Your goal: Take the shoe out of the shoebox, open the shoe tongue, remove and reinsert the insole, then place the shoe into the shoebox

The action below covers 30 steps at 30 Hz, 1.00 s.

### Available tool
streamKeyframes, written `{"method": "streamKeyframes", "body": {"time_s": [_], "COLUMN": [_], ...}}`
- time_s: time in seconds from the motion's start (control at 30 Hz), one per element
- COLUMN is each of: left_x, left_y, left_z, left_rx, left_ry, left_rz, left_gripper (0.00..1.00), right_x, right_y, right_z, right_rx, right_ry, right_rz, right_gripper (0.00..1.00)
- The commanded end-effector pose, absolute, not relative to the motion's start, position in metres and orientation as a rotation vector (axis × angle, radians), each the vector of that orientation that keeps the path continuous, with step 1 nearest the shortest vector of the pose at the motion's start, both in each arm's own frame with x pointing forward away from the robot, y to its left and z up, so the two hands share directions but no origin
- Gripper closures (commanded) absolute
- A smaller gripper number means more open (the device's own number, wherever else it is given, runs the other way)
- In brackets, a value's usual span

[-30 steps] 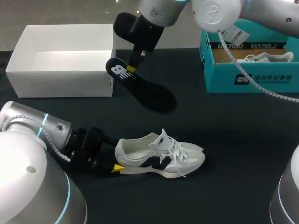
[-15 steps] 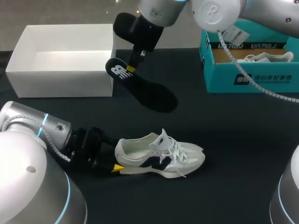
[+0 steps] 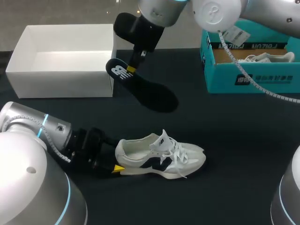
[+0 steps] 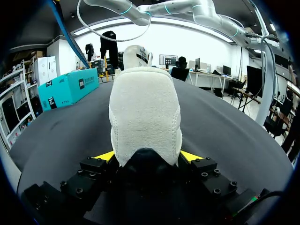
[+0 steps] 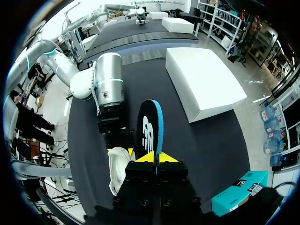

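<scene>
A counter [image 3: 225, 140] covered in matte black cloth fills the scene from the near edge to the far one and out to both sides. Its far edge runs straight across. Even, soft light falls on it from above and leaves only faint shadows. From low on the left, the cloth [image 4: 225, 131] shows a dull grey sheen and a few shallow wrinkles. A teal carton [image 3: 253, 70] stands at the far right.

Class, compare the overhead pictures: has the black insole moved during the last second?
No. The insole stays beside the right wall of the white box, pinched by the right gripper, and the shoe below it lies where it was.
</scene>
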<state>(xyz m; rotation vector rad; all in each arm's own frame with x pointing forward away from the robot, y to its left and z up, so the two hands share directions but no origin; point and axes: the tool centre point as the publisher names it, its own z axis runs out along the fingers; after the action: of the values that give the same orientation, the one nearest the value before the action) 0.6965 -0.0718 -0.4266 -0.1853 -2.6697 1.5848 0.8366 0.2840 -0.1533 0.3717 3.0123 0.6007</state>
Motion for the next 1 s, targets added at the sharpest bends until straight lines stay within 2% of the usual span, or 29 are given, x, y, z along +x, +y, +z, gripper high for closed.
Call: {"method": "streamKeyframes", "body": {"time_s": [0.03,1.0], "left_x": [0.694,0.694], "left_y": [-0.076,-0.076], "left_z": [-0.436,-0.436], "left_rx": [-0.184,-0.184], "left_ry": [-2.673,-2.673], "left_rz": [1.582,1.582], "left_gripper": [1.0,1.0], "right_x": [0.837,0.784], "right_y": [0.284,0.263], "right_z": [-0.154,-0.083], "right_rx": [0.372,0.615], "right_ry": [3.013,3.019], "right_rz": [0.6,0.886], "right_gripper": [1.0,1.0]}}
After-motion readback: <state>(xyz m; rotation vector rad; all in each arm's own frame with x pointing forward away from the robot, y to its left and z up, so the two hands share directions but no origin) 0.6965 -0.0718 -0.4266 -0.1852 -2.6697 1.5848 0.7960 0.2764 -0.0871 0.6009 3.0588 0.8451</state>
